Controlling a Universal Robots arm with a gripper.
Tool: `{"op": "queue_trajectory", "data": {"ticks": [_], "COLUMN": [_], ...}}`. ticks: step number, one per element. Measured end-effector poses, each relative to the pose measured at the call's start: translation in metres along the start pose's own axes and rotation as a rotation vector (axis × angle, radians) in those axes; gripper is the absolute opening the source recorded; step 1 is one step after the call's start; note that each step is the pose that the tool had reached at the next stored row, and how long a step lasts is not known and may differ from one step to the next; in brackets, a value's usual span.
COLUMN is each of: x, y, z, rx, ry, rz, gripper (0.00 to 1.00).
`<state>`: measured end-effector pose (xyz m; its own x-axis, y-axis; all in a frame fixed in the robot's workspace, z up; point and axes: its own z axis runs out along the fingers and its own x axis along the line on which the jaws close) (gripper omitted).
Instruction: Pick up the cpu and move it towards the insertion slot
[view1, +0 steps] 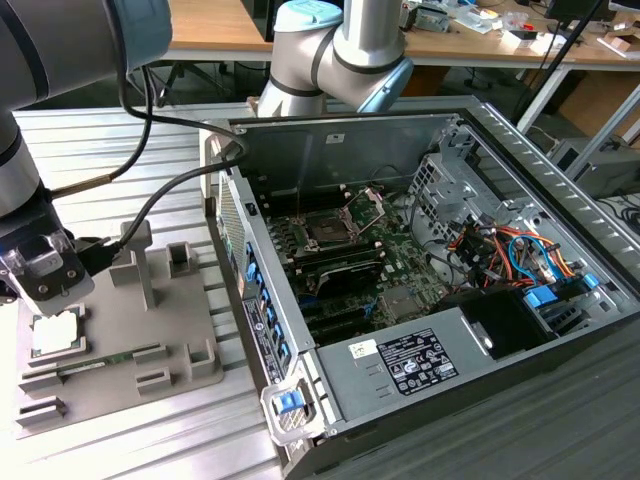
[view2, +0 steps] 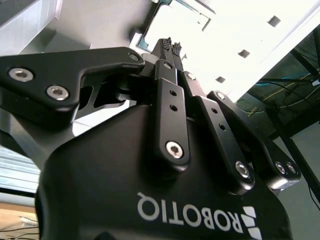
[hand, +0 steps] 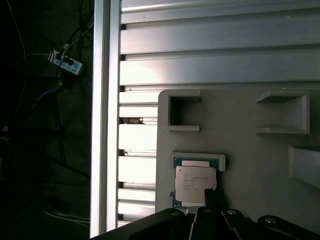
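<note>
The cpu is a flat silvery square with a thin green rim, lying in its corner bracket on the grey fixture plate at the exterior view's left. My gripper hangs just above it. In the first wrist view a black fingertip overlaps one corner of the cpu. In the second wrist view the gripper has its two pads pressed together, with nothing seen between them. The insertion slot is a dark square socket with its silver plate hinged up, inside the open computer case.
The open computer case fills the exterior view's right, with cables and a power supply inside. A long green memory stick and raised grey holders stand on the fixture plate. A slatted aluminium table lies underneath.
</note>
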<state>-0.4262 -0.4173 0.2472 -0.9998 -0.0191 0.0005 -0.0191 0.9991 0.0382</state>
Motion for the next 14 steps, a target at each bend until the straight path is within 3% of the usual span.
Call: {"op": "queue_trajectory", "data": {"ticks": [14], "x": [0.0042], "y": [-0.0037], "z": [0.0053], "rx": [0.0000], "ry": [-0.0001], "rz": [0.000], "gripper": [0.11]}}
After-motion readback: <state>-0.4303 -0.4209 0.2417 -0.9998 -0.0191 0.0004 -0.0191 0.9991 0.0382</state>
